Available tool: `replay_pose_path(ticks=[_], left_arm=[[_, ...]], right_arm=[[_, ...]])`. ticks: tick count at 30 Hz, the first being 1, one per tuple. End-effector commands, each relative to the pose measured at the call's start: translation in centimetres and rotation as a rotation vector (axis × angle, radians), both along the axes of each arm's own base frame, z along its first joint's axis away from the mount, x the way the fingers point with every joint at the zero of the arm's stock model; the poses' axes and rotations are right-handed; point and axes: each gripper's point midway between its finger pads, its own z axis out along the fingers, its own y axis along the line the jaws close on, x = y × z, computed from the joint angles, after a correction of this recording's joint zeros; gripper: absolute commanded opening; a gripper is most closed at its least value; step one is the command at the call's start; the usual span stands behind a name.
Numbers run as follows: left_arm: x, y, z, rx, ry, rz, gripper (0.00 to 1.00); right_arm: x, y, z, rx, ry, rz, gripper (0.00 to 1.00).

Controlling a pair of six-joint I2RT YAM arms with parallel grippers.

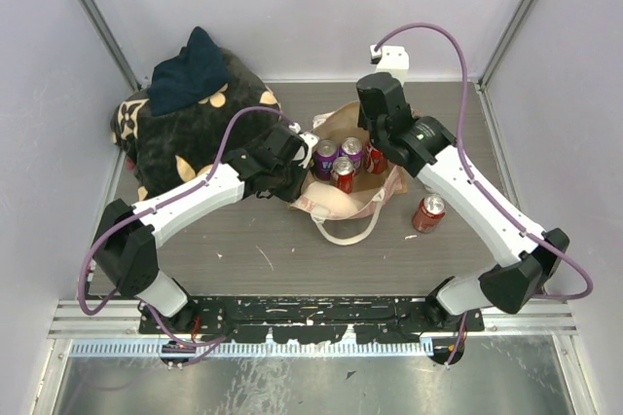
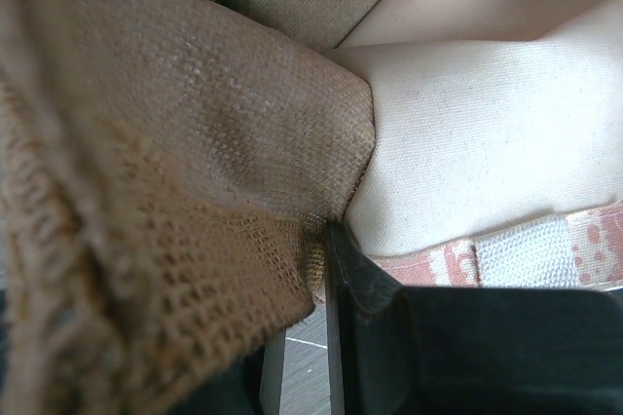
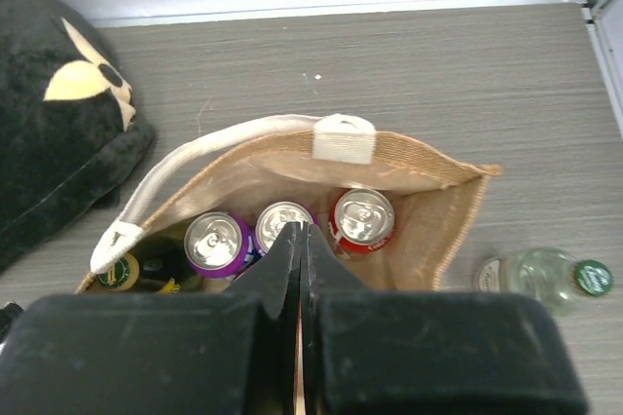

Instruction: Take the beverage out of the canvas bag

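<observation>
Grey wood-grain desk (image 1: 282,254) is sitting between pale walls, and the canvas bag (image 1: 336,203) is standing open right around the middle of the top view. It's showing coarse tan burlap on the inside, smooth cream cloth lower down and a pinkish patterned strip, with a flat cream loop handle (image 3: 195,157) arching over the mouth.

Inside, drinks are standing upright in a row: a purple can (image 3: 216,240), a silver-topped can (image 3: 280,217) and a red can (image 3: 362,217). A dark bottle (image 3: 156,264) with a yellow label is lying at the lower left of the opening. Some print is showing on the labels, but I'm not managing to read any of it.

The left tool (image 1: 300,164) is pressing into the bag's left edge. In the left wrist view only one black finger (image 2: 360,283) is showing and burlap is covering the other, so I can't tell if it's clamping the cloth. The right tool (image 3: 300,232) is hanging over the cans with its fingers pressed together and nothing between them.

At the right of the right wrist view, a clear glass bottle (image 3: 540,279) with a green cap is lying on its side just beside the bag. A loose red can (image 1: 428,212) is standing lower right of the bag in the top view. At upper left, a black plush bundle (image 1: 195,137) with tan flower marks is carrying a navy cloth (image 1: 190,69).
</observation>
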Motion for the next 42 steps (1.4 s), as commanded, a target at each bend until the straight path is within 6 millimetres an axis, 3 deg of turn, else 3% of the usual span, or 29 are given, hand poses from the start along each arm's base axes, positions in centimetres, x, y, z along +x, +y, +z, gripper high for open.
replay_pose_path(ticks=[1,3,8,9,14,19,24,27,33,42], left_arm=[[0.3,-0.5,0.2,0.001,-0.010,-0.023,0.26],[0.2,-0.5,0.2,0.002,-0.007,-0.025,0.26],[0.1,-0.4,-0.1,0.007,-0.001,-0.029,0.27],[0.0,-0.3,-0.2,0.008,-0.001,-0.029,0.27],[-0.2,-0.2,-0.7,0.009,0.004,-0.034,0.26],[-0.7,-0.6,-0.7,-0.017,0.004,-0.071,0.27],[-0.9,-1.4,-0.1,-0.063,-0.013,-0.126,0.27],[-1.0,-1.7,0.0,-0.072,-0.013,-0.146,0.27],[-1.2,-1.3,-0.4,-0.052,-0.005,-0.150,0.27],[-1.3,-1.0,-0.7,-0.040,-0.002,-0.143,0.27]], right_arm=[[-1.3,-2.4,3.3,0.027,-0.059,-0.064,0.00],[-1.1,-2.1,1.4,0.027,-0.016,-0.076,0.10],[0.3,-0.6,-4.7,0.048,0.133,-0.078,0.51],[0.5,-0.4,-5.9,0.056,0.159,-0.080,0.54],[1.8,-1.5,-10.5,0.074,0.246,-0.151,0.60],[2.8,-4.6,-13.6,0.101,0.287,-0.283,0.60],[3.5,-6.5,-15.7,0.124,0.309,-0.358,0.60],[3.9,-6.9,-17.2,0.145,0.336,-0.382,0.67],[4.8,-6.2,-19.1,0.192,0.371,-0.373,0.89],[4.3,-7.2,-20.9,0.173,0.405,-0.474,0.90]])
